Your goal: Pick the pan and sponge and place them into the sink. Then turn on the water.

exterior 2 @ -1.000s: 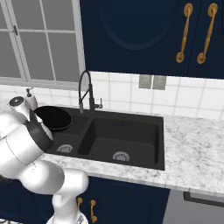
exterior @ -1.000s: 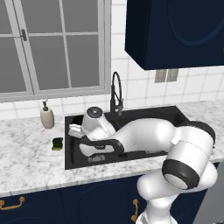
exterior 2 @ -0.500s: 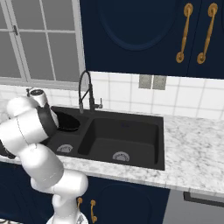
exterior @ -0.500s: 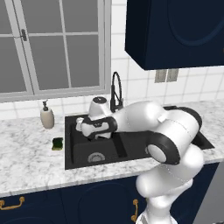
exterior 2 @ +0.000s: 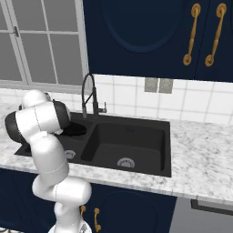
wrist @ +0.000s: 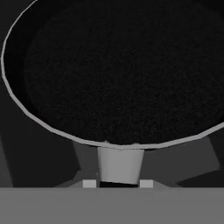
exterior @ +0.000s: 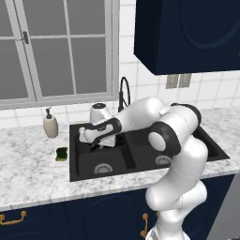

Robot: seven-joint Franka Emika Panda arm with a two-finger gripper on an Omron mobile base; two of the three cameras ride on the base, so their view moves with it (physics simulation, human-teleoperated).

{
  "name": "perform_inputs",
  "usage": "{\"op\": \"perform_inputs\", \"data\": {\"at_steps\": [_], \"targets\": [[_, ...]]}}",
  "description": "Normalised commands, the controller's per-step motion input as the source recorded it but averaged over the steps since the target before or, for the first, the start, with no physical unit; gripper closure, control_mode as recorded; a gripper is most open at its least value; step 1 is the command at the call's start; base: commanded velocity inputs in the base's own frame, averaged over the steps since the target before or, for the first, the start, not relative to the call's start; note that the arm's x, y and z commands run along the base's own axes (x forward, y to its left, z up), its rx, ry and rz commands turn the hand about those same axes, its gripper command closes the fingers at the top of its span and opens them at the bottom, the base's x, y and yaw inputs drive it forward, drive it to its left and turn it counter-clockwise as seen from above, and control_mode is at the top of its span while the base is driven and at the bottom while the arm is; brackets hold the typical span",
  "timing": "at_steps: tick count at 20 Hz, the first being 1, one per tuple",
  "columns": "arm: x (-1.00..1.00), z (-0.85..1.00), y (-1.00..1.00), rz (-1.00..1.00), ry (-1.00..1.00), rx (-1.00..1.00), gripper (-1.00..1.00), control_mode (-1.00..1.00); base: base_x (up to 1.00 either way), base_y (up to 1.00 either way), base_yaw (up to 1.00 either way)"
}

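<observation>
While the white arm reaches over the left basin of the black double-basin sink (exterior: 75, 174), the gripper (wrist: 118, 183) is clamped narrowly on the grey base of the frying pan handle (wrist: 119, 164), its two small fingertips (wrist: 89, 183) set on either side of it. From the hand camera, the frying pan (wrist: 127, 70) spreads out ahead of the gripper, its dark round floor ringed by a pale rim, with the dark wall of the sink around it.

At the far left of the marble table (exterior: 28, 164), near the back edge, a beige soap dispenser (exterior: 50, 124) stands below the window (exterior: 56, 47). In front of it, just beside the sink's left rim, lies the green-and-yellow sponge (exterior: 61, 153), flat on the table and apart from the pan. A round metal drain (exterior: 102, 168) shows in the floor of the left basin, below the robot's hand.

In the right base view, the pan's edge (exterior 2: 75, 131) shows as a dark disc over the left basin, partly hidden behind the arm's elbow. Behind the divider between the basins rises the black arched faucet (exterior 2: 87, 93); no blue stream can be made out at its spout. The right basin holds a second drain (exterior 2: 126, 162). Navy cabinets (exterior 2: 145, 36) with brass handles (exterior 2: 189, 34) hang above the tiled wall at right.
</observation>
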Motion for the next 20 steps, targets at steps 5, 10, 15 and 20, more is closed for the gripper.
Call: {"op": "perform_inputs", "data": {"at_steps": [5,10,15,20], "targets": [[0.23,-0.43,0.00,0.00,0.00,0.00,1.00,-1.00,0.00,0.00,0.00],[0.06,-0.32,0.00,0.00,0.00,0.00,1.00,-1.00,0.00,0.00,0.00],[0.00,-0.22,0.00,0.00,0.00,0.00,1.00,-1.00,0.00,0.00,0.00],[0.00,-0.23,0.00,0.00,0.00,0.00,1.00,-1.00,0.00,0.00,0.00]]}}
